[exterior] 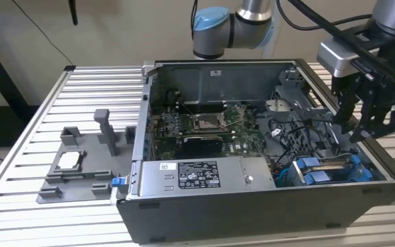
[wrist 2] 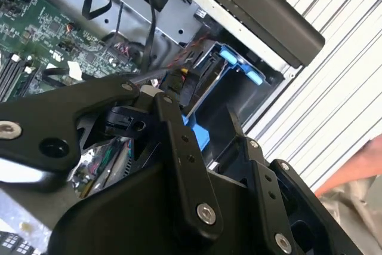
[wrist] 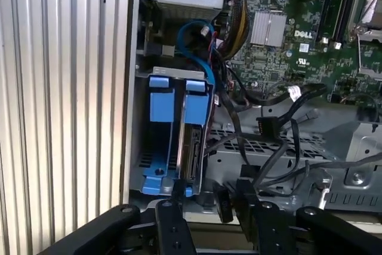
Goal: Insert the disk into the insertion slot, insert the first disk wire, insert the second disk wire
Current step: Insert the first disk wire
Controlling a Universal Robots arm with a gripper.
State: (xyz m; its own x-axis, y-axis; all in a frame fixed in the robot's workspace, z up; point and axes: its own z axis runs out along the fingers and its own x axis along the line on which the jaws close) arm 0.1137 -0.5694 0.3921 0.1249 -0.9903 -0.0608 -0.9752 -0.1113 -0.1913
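The disk (wrist: 194, 147), clipped in its blue carrier, sits seated in the insertion slot (wrist: 179, 73) at one corner of the open computer case (exterior: 252, 211). The arm's gripper (exterior: 354, 131) hovers just above it, fingers apart and clamped on nothing. Loose black wires (wrist: 265, 125) trail beside the cage. From where I stand the drive looks rigid, weighty and shock-shy, best taken by its carrier's end tabs. The wires seem limp, so the stiff plug body is the likelier hold.
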